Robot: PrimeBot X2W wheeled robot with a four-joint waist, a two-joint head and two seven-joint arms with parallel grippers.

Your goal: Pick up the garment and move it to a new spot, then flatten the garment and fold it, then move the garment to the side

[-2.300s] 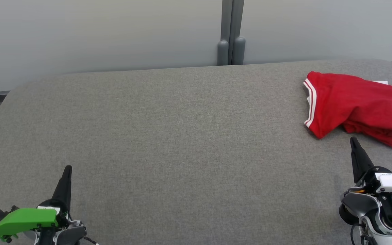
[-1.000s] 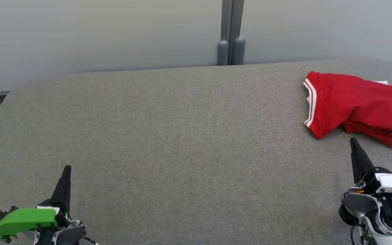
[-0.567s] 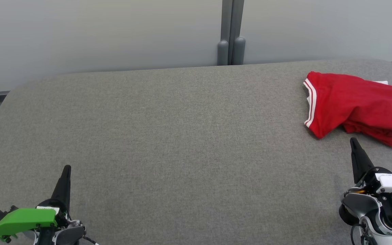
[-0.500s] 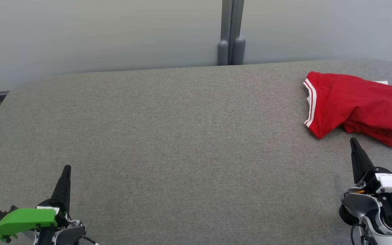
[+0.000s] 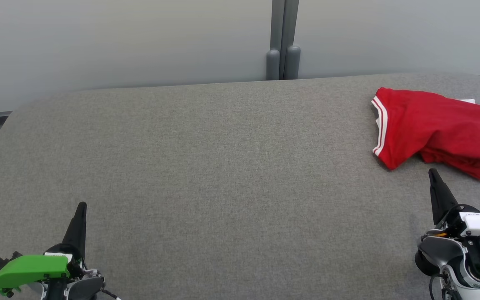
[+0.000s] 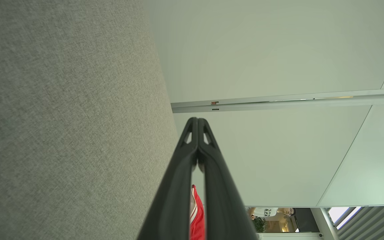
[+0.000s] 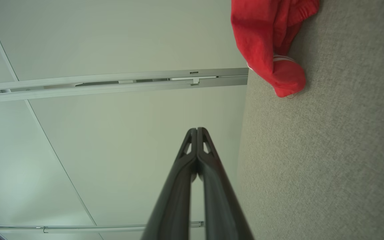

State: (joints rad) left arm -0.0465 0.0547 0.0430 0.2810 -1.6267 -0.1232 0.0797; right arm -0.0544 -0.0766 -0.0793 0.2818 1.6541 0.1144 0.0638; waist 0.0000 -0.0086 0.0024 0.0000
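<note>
The garment (image 5: 436, 131) is a red shirt with white stripes on a sleeve hem, lying folded in a loose bundle at the far right of the grey table (image 5: 223, 166). It also shows at the top of the right wrist view as the garment (image 7: 268, 40), and a sliver of the garment (image 6: 197, 216) peeks between the fingers in the left wrist view. My right gripper (image 5: 431, 171) sits shut just in front of the bundle, apart from it. At the near left, my left gripper (image 5: 82, 205) is shut and holds nothing, far from the cloth.
A pale wall with a grey post (image 5: 282, 41) runs behind the table's far edge. The table's rounded corners fall away at far left and far right. A person (image 6: 270, 213) is in the background of the left wrist view.
</note>
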